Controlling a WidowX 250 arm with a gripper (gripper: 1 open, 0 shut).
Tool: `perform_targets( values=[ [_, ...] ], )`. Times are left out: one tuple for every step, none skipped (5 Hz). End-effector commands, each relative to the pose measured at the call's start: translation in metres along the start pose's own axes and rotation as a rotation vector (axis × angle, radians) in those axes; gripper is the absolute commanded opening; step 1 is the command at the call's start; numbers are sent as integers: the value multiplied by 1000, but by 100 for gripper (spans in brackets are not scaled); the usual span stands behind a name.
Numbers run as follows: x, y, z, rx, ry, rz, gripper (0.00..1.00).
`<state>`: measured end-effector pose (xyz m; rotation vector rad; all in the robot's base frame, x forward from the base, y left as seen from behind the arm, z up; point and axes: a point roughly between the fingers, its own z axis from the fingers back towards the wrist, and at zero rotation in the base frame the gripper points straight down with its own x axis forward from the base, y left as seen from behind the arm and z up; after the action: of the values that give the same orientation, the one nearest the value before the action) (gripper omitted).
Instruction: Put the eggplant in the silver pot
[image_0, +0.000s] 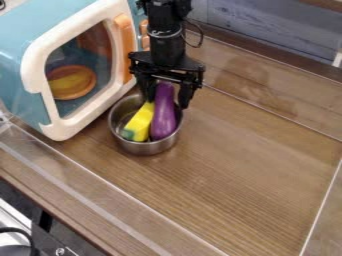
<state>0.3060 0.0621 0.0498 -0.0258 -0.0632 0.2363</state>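
Observation:
The purple eggplant (163, 115) lies in the silver pot (124, 139), leaning against its far right side next to a yellow-green toy (139, 122). The pot stands on the wooden table in front of the toy microwave. My gripper (164, 98) hangs straight down over the pot, open. Its black fingers (187, 92) stand on either side of the eggplant's upper end with a small gap to it. The stem end is partly hidden behind the gripper.
A blue and cream toy microwave (54, 60) stands just left of the pot, with an orange bowl (71, 80) behind its door. A raised ledge (287, 45) runs along the back of the wooden table. A clear wall borders the front and right.

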Motion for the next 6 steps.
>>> perform_targets(
  values=[
    [6, 7, 9, -2, -18, 14, 100],
    [9, 13, 14, -4, -14, 28, 100],
    [12, 10, 12, -5, -13, 36, 100],
    [14, 7, 9, -5, -10, 43, 100],
    [8, 1, -3, -4, -8, 71, 100],
    [1, -7, -12, -10, -7, 98, 100]
  ],
)
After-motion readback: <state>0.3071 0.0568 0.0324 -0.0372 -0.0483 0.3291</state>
